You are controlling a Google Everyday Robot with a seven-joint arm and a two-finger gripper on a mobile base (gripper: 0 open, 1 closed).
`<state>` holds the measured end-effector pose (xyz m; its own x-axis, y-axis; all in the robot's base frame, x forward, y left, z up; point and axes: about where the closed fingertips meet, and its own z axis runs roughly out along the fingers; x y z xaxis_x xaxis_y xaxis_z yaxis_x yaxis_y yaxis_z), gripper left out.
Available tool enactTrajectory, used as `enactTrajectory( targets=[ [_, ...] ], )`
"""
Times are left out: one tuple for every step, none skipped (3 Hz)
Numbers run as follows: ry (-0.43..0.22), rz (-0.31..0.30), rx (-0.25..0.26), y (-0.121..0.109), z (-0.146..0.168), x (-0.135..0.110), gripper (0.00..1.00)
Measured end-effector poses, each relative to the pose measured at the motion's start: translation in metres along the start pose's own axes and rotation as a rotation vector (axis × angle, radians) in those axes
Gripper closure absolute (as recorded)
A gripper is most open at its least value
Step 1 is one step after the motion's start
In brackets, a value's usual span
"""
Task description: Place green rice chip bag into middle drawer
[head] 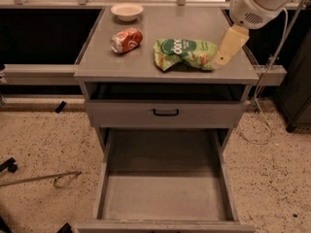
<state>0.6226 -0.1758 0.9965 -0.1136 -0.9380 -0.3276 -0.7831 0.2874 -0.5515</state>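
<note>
The green rice chip bag [184,53] lies crumpled on the grey cabinet top [194,23], right of centre. My gripper [222,58] hangs from the white arm [260,1] at the top right, its tan tip well above the bag's right end, not touching it. The middle drawer [163,195] is pulled out wide below, its flat grey floor bare.
A red-orange soda can [126,40] lies on its side left of the bag. A white bowl [127,11] sits at the back. A shut drawer front with a black handle [165,112] is above the open drawer. A cable [260,125] hangs at the right, and a metal rod [43,178] lies on the floor at the left.
</note>
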Motion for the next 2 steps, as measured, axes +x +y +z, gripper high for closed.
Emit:
enactTrajectory(
  targets=[
    [-0.069, -0.013, -0.001, -0.017, 0.044, -0.023, 0.00],
    [-0.134, -0.033, -0.039, -0.020, 0.084, -0.052, 0.00]
  ],
)
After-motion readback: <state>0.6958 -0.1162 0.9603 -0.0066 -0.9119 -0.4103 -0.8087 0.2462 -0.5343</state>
